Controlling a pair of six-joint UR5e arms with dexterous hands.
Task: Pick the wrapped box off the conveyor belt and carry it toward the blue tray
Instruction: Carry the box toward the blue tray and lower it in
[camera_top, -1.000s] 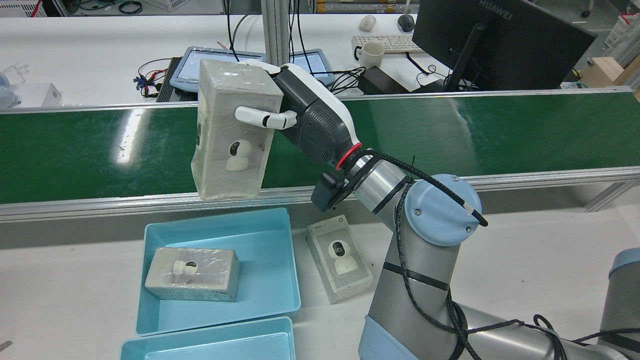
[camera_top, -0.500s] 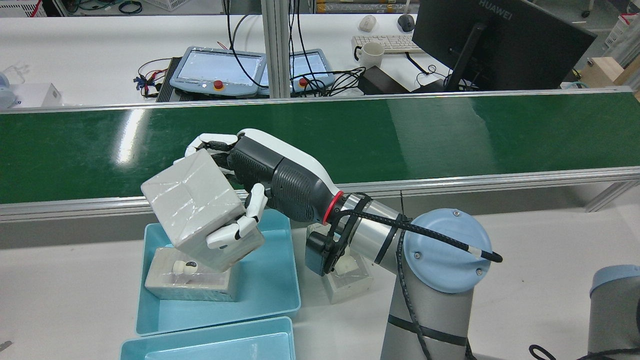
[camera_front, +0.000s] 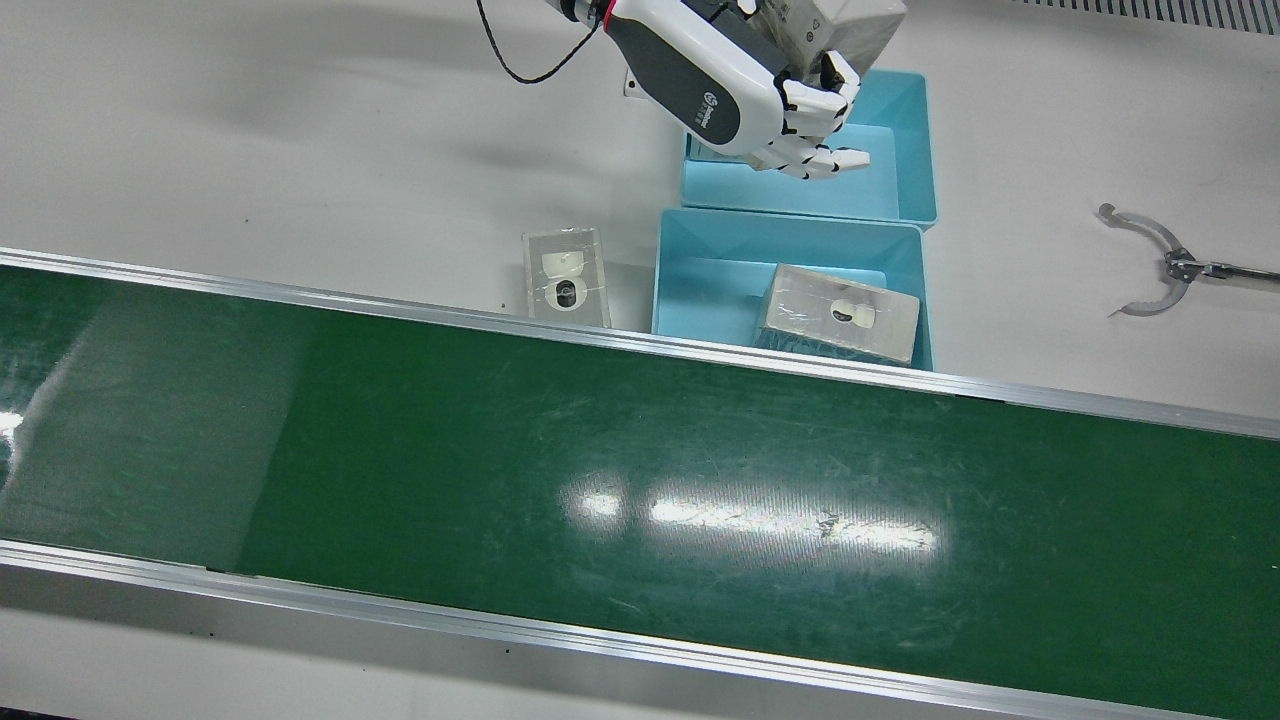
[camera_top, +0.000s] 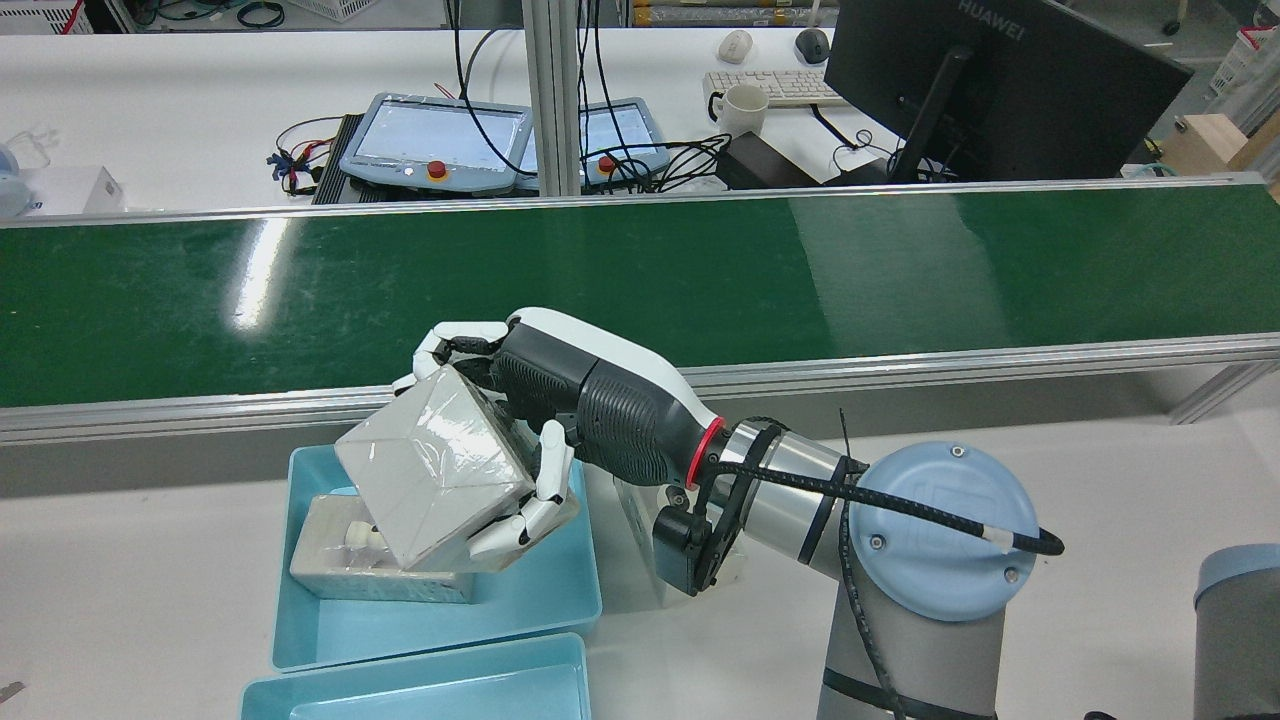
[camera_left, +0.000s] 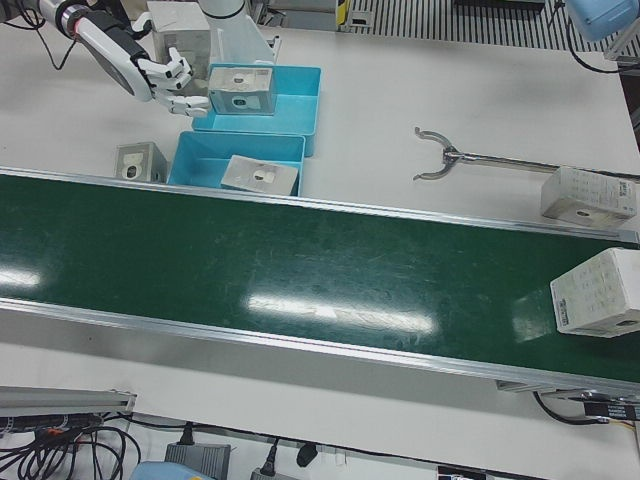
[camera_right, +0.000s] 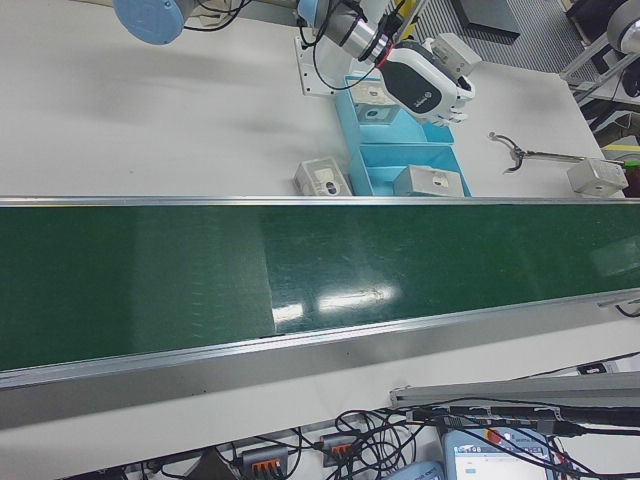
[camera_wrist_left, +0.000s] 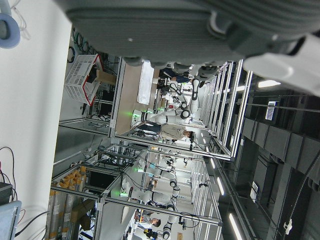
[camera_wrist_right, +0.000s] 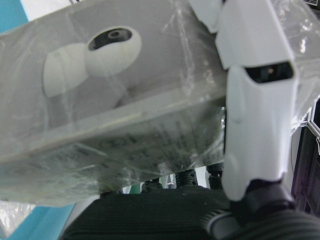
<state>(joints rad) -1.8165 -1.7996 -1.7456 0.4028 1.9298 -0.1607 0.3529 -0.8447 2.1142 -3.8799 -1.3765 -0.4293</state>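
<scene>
My right hand is shut on the wrapped box, a grey carton in clear film. It holds the box tilted above the blue tray farther from the conveyor. In the rear view the box hides part of another wrapped box lying in the tray by the conveyor, well below it. In the front view the hand and the held box are at the top edge. The right hand view shows the box under a white finger. The left hand view shows the hand's dark underside at the top and the lab beyond.
A second blue tray sits next to the first. A loose wrapped box lies on the table beside the trays. The green conveyor carries another box far off. A metal grabber tool lies on the table.
My right hand has swung the box down from above the belt's near edge to low over the blue tray, turning it so its end face points to the rear camera.
</scene>
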